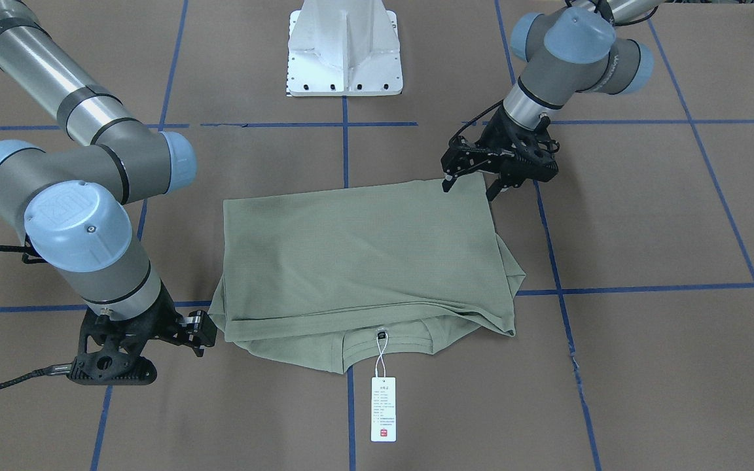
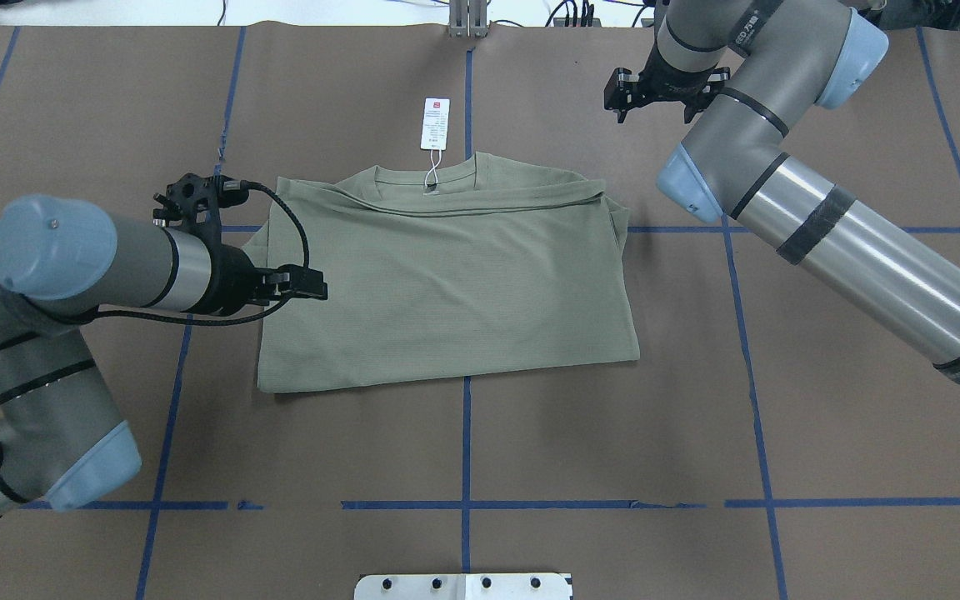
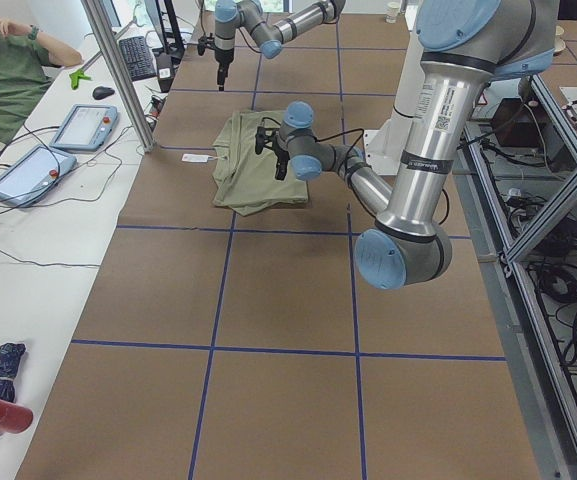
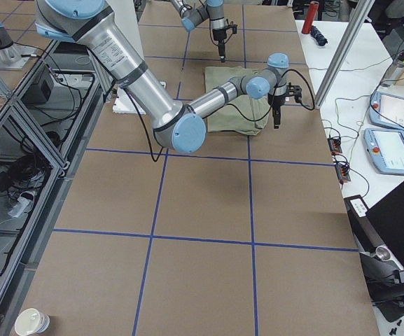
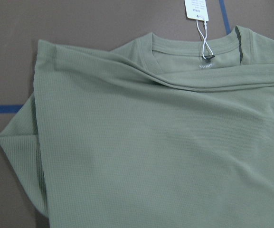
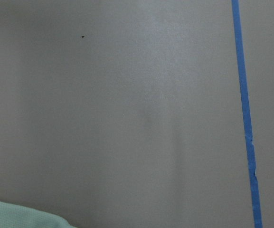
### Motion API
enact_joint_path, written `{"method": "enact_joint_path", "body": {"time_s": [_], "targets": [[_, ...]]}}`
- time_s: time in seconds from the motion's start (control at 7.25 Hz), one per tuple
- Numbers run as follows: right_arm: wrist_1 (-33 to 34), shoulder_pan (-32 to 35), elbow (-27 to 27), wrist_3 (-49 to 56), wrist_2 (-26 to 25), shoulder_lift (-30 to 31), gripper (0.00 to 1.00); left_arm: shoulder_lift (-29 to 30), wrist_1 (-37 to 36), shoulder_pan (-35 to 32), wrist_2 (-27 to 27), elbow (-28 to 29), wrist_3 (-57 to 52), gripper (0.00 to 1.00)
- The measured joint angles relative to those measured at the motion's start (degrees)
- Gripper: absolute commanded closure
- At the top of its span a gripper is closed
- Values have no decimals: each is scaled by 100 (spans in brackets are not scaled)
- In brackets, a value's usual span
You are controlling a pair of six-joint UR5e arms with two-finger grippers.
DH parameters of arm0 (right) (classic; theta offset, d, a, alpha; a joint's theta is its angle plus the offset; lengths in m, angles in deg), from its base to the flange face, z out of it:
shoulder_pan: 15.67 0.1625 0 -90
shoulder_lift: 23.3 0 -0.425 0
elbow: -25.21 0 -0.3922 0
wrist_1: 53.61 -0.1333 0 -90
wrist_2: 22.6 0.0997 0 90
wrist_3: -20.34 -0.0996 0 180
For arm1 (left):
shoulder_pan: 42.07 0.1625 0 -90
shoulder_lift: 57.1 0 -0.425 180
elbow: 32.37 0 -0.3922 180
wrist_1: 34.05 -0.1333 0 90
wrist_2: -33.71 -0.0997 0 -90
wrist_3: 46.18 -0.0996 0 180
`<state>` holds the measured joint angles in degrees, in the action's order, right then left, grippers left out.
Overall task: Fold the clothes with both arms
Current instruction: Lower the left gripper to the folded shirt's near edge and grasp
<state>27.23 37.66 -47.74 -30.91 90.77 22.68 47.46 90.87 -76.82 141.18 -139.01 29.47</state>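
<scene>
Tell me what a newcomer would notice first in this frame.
The pale green shirt, folded into a rough rectangle in the middle of the brown table, draws the eye first, its white hang tag lying past the collar. The left gripper hangs open over the shirt's corner on the robot's side, while the right gripper hangs beside the collar-end corner.

Quick tally: 1 shirt (image 2: 447,275), 1 hang tag (image 2: 435,123), 2 arms (left arm (image 2: 72,250), right arm (image 2: 863,258)), 1 pedestal base (image 1: 344,52), 1 paper cup (image 4: 32,322).

Bright even overhead light, soft shadows, right wrist view reasonably sharp
</scene>
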Motion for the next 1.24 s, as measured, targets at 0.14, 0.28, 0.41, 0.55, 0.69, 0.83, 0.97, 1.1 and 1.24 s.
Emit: {"method": "enact_joint_path", "body": {"time_s": [0.14, 0.28, 0.41, 0.55, 0.69, 0.83, 0.97, 1.1, 1.24], "targets": [[-24, 4, 0, 4, 10, 15, 0, -295, 345, 121, -165, -24, 327, 26], [-35, 4, 0, 1, 10, 21, 0, -458, 507, 189, -300, 41, 461, 26], [-40, 1, 0, -4, 10, 26, 0, -516, 568, 230, -360, 159, 502, 26], [-41, -6, 0, -5, 9, 33, 0, -535, 596, 263, -387, 291, 517, 26], [-44, -10, -2, -4, 9, 38, 0, -537, 607, 314, -394, 375, 524, 31], [-48, -13, -6, -5, 9, 40, 0, -534, 611, 395, -395, 417, 528, 43], [-50, -14, -7, -7, 9, 42, 0, -524, 612, 482, -394, 446, 529, 50], [-50, -15, -8, -6, 9, 45, 0, -513, 612, 562, -393, 473, 529, 56], [-51, -15, -8, -4, 9, 46, 0, -507, 610, 618, -395, 491, 530, 66]]}}
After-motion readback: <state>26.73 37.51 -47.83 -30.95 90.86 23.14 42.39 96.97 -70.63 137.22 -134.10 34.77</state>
